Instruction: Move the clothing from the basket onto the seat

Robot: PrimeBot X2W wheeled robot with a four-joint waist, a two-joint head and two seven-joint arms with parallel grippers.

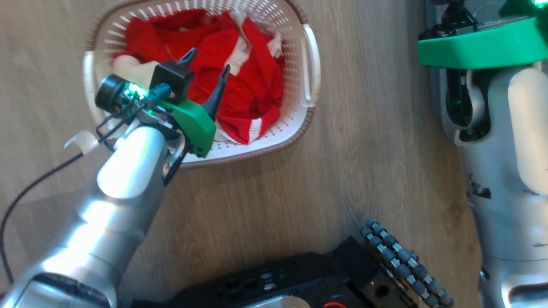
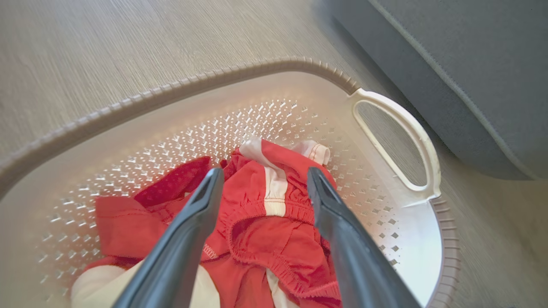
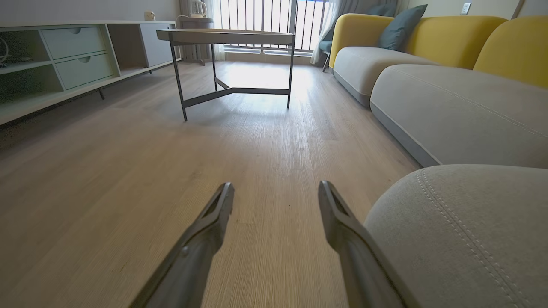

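The basket point(image 1: 309, 51) stands on the wooden floor point(image 1: 351, 171), and the clothing point(image 1: 244, 85) lies heaped inside it: crumpled red fabric with white stripes and trim. A pale cloth piece point(image 1: 128, 68) is tucked against the basket's wall on the robot's left.

The left pincer point(image 1: 209, 59) hangs over the basket's mouth, released, with its two dark fingers spread wide and nothing between them. It points down into the heap. In the left wrist view the fingers point(image 2: 201, 214) frame a bunched red garment with a gathered elastic edge and a white stripe down its middle. That fold sits straight ahead, in the gap between the tips. Whether the tips already touch the fabric cannot be told. The pale cloth lies below and to the left of the fingers in that view, near its bottom edge. The grey seat point(image 2: 471, 64) stands just beyond the basket's handle, close to it and apart from the clothing.

The right pincer point(image 3: 275, 185) is well away from the basket. It is released too, fingers parted and empty, and points out low over the bare floor. A rounded grey cushion corner with pale double stitching is just beside its right finger.
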